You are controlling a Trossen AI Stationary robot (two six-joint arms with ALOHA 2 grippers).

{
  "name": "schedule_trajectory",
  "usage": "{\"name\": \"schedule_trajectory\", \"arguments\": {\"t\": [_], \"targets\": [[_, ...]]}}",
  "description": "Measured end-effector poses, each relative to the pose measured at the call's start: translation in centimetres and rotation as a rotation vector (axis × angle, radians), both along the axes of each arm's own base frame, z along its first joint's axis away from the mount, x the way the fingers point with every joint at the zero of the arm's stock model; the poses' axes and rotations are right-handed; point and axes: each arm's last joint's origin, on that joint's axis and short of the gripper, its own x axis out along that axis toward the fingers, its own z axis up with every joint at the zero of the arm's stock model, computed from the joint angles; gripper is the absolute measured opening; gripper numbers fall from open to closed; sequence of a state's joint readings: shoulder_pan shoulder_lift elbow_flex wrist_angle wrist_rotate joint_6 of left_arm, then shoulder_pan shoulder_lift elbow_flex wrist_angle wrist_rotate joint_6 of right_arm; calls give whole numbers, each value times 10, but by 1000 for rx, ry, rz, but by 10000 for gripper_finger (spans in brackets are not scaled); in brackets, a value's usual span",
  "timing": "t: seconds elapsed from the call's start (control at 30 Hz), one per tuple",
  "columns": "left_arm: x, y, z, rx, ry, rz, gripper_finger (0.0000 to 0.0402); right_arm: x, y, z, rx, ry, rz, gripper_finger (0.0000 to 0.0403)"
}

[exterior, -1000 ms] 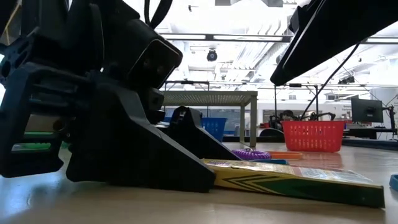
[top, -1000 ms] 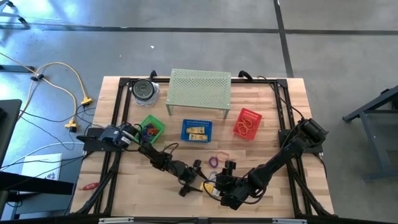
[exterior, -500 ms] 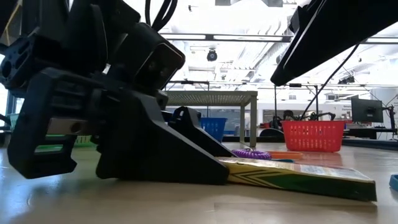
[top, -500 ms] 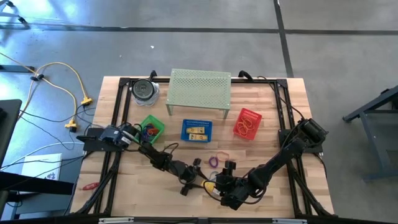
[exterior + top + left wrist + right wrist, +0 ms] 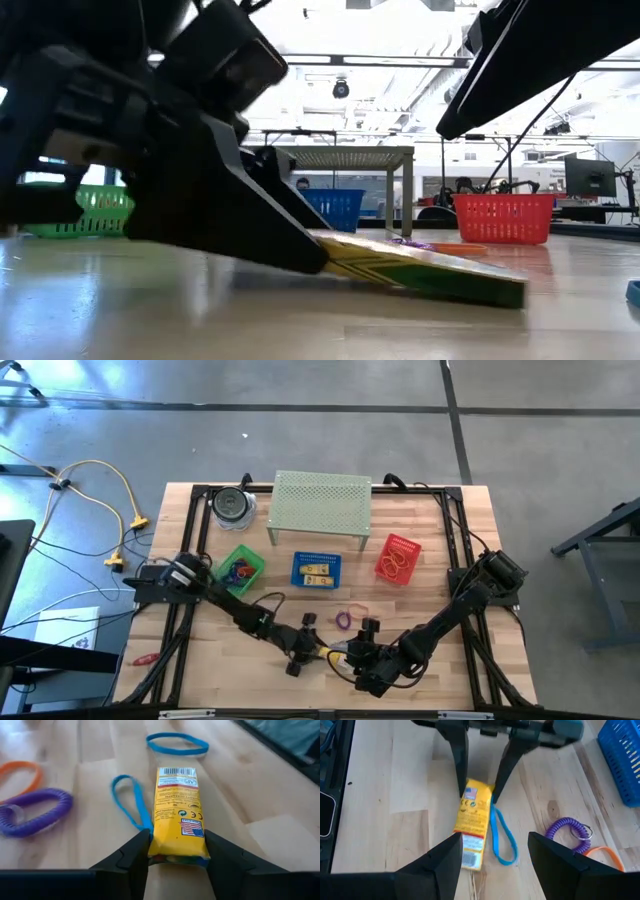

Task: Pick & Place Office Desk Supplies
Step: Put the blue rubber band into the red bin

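Basically your left gripper (image 5: 175, 847) is pinching one end of the yellow box (image 5: 178, 810) near the table's front middle, so it tilts up. Your right gripper (image 5: 492, 855) waits spread and empty, just right.

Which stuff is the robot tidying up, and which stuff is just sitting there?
Tidying up:
- yellow box, gripped at one end by the left claw
- blue bands
- purple coil
- orange band

Just sitting there:
- green basket, blue basket, red basket
- green mesh shelf
- yellow cable on the floor
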State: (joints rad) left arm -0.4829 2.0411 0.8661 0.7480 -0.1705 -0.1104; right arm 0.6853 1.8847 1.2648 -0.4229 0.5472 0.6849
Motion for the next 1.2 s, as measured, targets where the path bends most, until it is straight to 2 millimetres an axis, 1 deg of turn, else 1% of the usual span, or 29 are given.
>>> {"name": "schedule_trajectory", "arguments": {"t": [0.3,0.43,0.53,0.67,0.93,1.1,1.2], "targets": [[-19,-13,37,133,-29,121,155,0,0,0,-1,1,0,215],[-27,-21,55,169,-97,170,155,0,0,0,-3,3,0,215],[-32,-25,63,173,-126,184,155,0,0,0,-2,2,0,215],[-35,-28,71,77,-143,217,155,0,0,0,-4,5,0,215],[-29,-20,82,-271,-147,350,155,0,0,0,2,1,-11,215],[-27,-20,92,-379,-210,357,155,0,-6,0,-11,-67,-159,215],[-28,-23,95,-394,-239,344,155,0,-9,0,-36,-99,-218,215]]}}
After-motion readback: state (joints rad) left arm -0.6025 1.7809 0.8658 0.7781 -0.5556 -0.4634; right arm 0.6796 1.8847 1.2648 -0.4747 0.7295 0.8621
